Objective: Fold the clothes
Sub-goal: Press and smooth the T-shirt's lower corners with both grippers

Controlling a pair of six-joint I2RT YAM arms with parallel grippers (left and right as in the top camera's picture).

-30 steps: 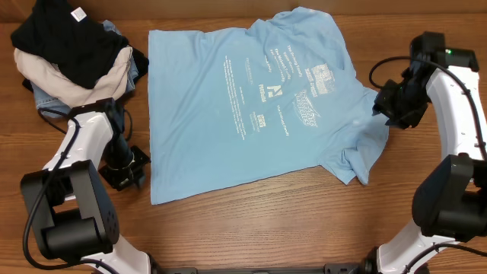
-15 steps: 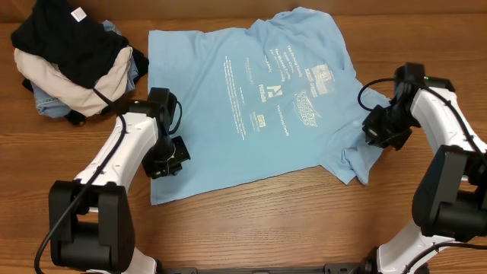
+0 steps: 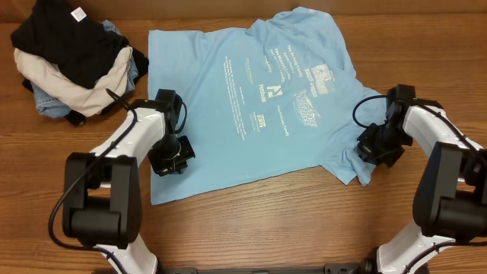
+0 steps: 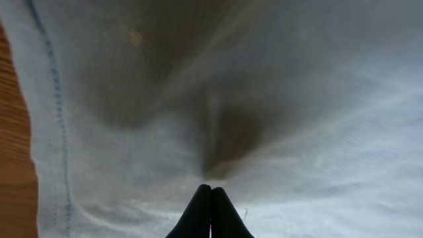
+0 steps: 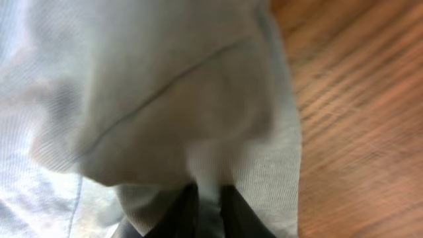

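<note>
free: table front strip | blocked: garment pile far-left, t-shirt across centre | wrist views: unclear

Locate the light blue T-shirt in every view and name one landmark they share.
Overhead: T-shirt spread across the picture's middle.
Left wrist: T-shirt fills nearly the whole picture.
Right wrist: bunched T-shirt covers left and centre.
Shared landmark: the wooden table bordering it.
</note>
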